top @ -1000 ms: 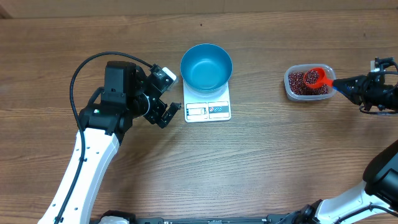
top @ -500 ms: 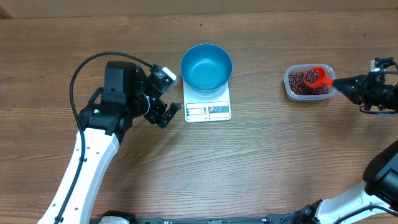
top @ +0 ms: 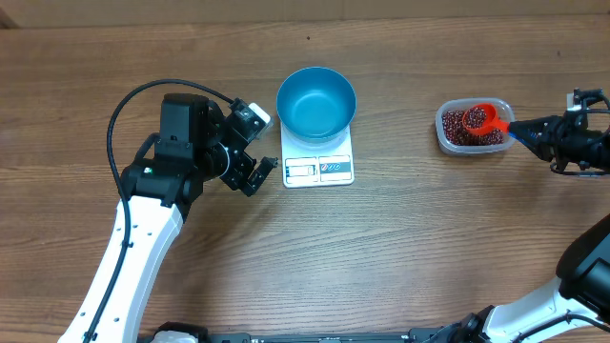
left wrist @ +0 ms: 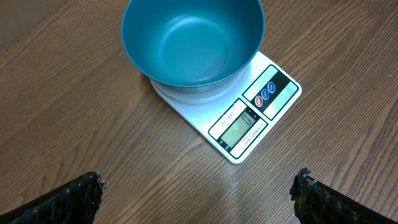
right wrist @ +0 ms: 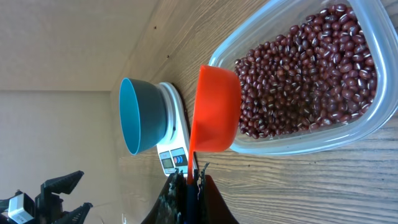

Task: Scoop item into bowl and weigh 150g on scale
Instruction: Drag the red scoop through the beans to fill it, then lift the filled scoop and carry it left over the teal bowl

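Note:
The blue bowl [top: 316, 101] stands empty on the white scale [top: 318, 170] at the table's middle. My left gripper [top: 250, 167] hangs open just left of the scale, holding nothing. In the left wrist view the bowl [left wrist: 193, 40] and scale [left wrist: 249, 121] lie ahead of the gripper [left wrist: 199, 199]. At the right, red-brown beans [top: 456, 131] fill a clear tub [top: 443, 139]. My right gripper [top: 522, 130] is shut on the handle of a red scoop [top: 484, 119], held over the tub with beans in its cup. The right wrist view shows the scoop [right wrist: 216, 109] over the beans [right wrist: 305, 68], gripper [right wrist: 189, 179] clamping its handle.
Bare wooden table surrounds the scale and the tub. A black cable [top: 143, 95] loops over the left arm. In the right wrist view the bowl [right wrist: 140, 115] and scale [right wrist: 174, 140] lie beyond the scoop, with the left gripper's fingers [right wrist: 59, 183] far off.
The scoop has shifted very slightly over the tub. The left arm, bowl and scale have not moved.

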You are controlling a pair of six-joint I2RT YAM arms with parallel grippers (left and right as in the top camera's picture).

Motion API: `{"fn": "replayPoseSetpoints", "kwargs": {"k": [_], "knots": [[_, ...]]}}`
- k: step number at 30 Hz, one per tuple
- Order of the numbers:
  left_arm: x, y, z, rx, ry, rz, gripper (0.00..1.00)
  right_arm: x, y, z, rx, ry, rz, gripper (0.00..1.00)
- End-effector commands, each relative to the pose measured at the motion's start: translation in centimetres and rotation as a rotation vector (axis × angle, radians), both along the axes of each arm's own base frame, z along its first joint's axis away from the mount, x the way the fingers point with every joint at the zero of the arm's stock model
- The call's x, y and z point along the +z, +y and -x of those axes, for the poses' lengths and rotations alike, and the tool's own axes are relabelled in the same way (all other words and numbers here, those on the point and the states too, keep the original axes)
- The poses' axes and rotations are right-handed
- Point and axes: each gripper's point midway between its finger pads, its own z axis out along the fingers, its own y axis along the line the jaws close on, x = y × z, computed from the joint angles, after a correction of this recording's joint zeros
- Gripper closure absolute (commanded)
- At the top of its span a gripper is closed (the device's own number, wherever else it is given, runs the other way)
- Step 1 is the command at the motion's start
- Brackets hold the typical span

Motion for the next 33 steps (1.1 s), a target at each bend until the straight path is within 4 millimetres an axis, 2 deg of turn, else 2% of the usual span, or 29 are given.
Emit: {"fn": "replayPoseSetpoints", "kwargs": {"k": [1, 10, 16, 17, 19, 21, 25, 28, 33], "knots": [[0.8, -0.2, -0.4, -0.016, -0.02, 0.01, 0.0, 0.6, 0.1, -0.1, 0.004, -0.029, -0.024, 0.96], [0.8, -0.2, -0.4, -0.016, -0.021, 0.01, 0.0, 0.7, 0.6, 0.2, 0.023, -0.031, -0.029, 0.96], [0.8, -0.2, -0.4, -0.016, -0.02, 0.01, 0.0, 2.5, 3.1, 0.1, 0.115, -0.065, -0.041, 0.96], [0.8, -0.2, -0.4, -0.016, -0.02, 0.01, 0.0, 2.8, 3.8, -0.1, 0.133, -0.066, -0.041, 0.96], [0.8, -0.2, -0.4, -0.016, -0.02, 0.01, 0.0, 4.0, 7.4, -0.7, 0.218, -0.104, -0.085, 0.96], [0.8, -0.2, -0.4, -0.016, -0.02, 0.01, 0.0, 4.6, 9.4, -1.0, 0.267, -0.127, -0.111, 0.96], [0.8, -0.2, -0.4, -0.016, -0.021, 0.01, 0.0, 6.2, 14.7, -1.1, 0.391, -0.185, -0.197, 0.96], [0.8, -0.2, -0.4, -0.015, -0.02, 0.01, 0.0, 7.3, 17.5, -1.1, 0.457, -0.232, -0.253, 0.96], [0.8, -0.2, -0.4, -0.016, -0.02, 0.01, 0.0, 7.2, 21.7, -1.6, 0.537, -0.215, -0.247, 0.96]]}}
